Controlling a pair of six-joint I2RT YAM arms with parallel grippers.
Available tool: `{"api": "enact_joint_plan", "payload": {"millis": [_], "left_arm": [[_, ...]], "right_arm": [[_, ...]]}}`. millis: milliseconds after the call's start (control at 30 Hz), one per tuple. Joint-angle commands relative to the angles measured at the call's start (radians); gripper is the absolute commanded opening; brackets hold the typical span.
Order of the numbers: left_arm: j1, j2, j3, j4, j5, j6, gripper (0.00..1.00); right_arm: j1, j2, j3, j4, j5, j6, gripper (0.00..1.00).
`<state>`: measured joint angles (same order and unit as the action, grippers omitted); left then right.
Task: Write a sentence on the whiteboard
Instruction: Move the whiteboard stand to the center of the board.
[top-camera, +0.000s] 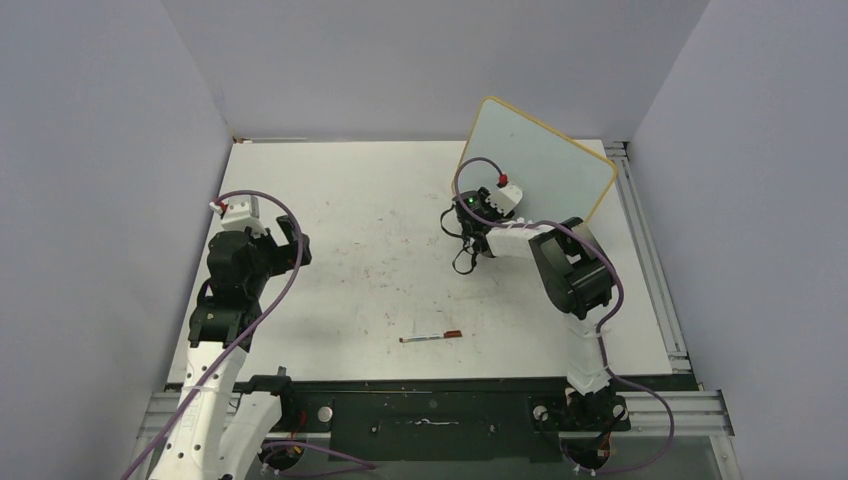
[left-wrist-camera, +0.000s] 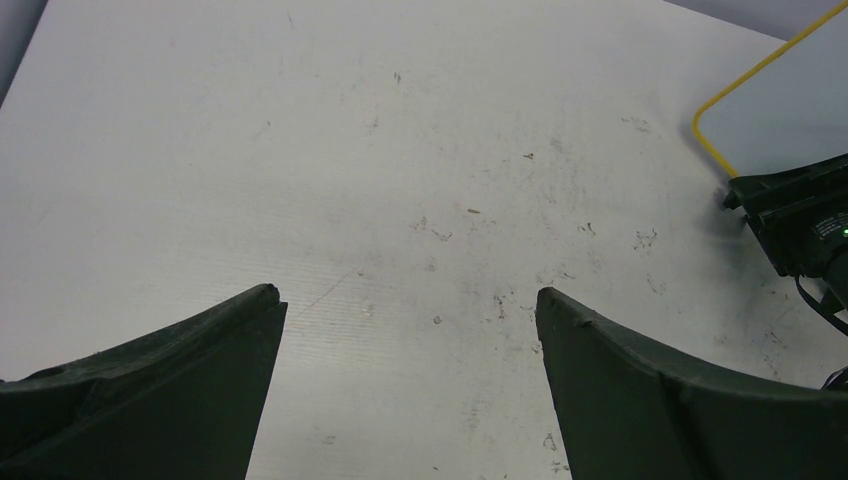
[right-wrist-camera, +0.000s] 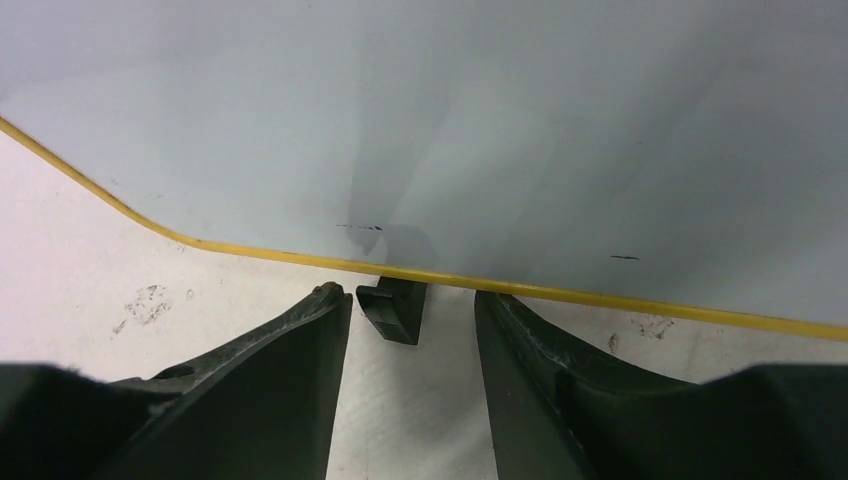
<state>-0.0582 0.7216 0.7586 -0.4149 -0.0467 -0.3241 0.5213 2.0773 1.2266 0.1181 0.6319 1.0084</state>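
Whiteboard (top-camera: 540, 160) stands at the table's (top-camera: 350, 220) far right, right gripper (right-wrist-camera: 412, 293) at its bottom edge.
Right jaws open, black foot (right-wrist-camera: 392, 310) between the tips, not pinched. Left gripper (left-wrist-camera: 407, 292) spread wide over table, well apart. Marker (top-camera: 431, 337) lies near front.

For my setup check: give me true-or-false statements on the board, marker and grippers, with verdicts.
1. The marker lies on the table, in neither gripper. True.
2. The right gripper is open at the whiteboard's lower edge, a black foot between its fingers. True.
3. The whiteboard carries a full sentence. False: nearly blank, only tiny marks.
4. The left gripper holds the marker. False: it is open over bare table.
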Motion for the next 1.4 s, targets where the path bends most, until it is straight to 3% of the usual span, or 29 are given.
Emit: {"api": "enact_joint_plan", "payload": {"millis": [0,600,1367], "left_arm": [[-0.005,-0.002,0.028,0.033,-0.009,0.016,0.96],[-0.005,-0.004,0.027,0.033,-0.016,0.016,0.96],[-0.004,0.001,0.023,0.038,-0.006,0.016,0.96]], "right_arm": [[-0.01,0.045,0.043,-0.003,0.022,-0.028,0.48],[0.026,0.001,-0.025,-0.004,-0.024,-0.068,0.06],[0.214,-0.255,-0.326,0.054,-0.111,-0.12,0.05]]}}
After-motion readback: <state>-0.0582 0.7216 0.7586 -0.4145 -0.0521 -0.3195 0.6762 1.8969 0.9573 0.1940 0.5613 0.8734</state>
